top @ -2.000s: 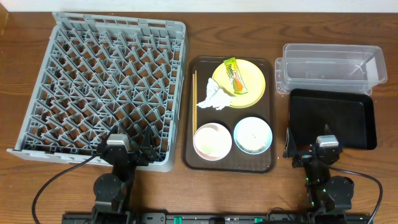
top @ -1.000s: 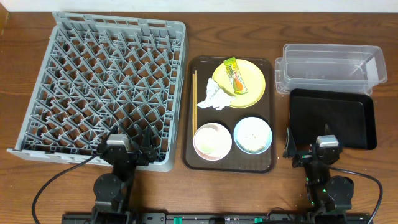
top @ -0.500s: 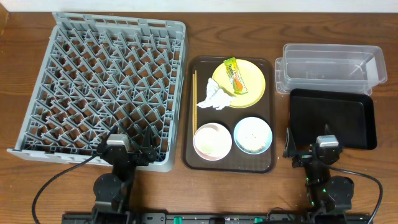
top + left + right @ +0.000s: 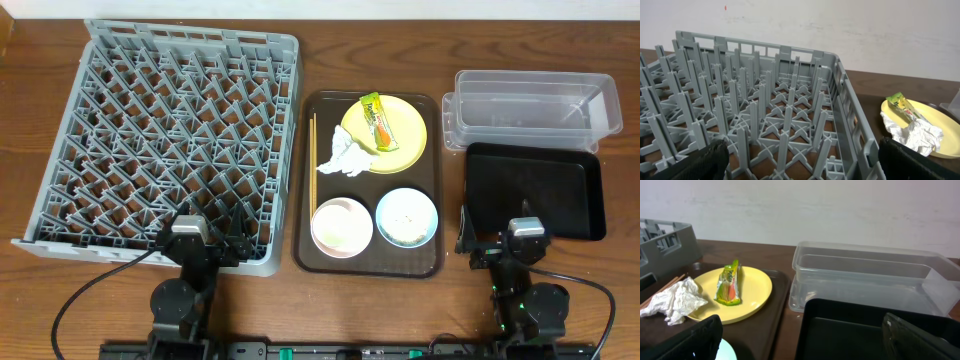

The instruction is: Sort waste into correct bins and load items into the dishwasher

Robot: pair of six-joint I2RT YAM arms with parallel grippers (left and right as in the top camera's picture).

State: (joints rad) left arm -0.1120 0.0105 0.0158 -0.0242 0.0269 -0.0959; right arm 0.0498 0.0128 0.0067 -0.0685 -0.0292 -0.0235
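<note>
Brown table (image 4: 450,50), wrapper (image 4: 377,120) well beyond parted jaws

Nothing to call here: over the last two seconds the left gripper (image 4: 802,150) and the right gripper (image 4: 802,325) have not budged, and no object has changed place.

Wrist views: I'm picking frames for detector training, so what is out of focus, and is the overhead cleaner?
Left wrist: the left claw's fingers are dark, blurred blobs at the bottom corners, while the grey rack stays crisp. Right wrist: the right claw's fingers blur likewise; the wrapper is fairly sharp, and the clear container shows faint sheen. Overhead: even light, sharp throughout.
</note>
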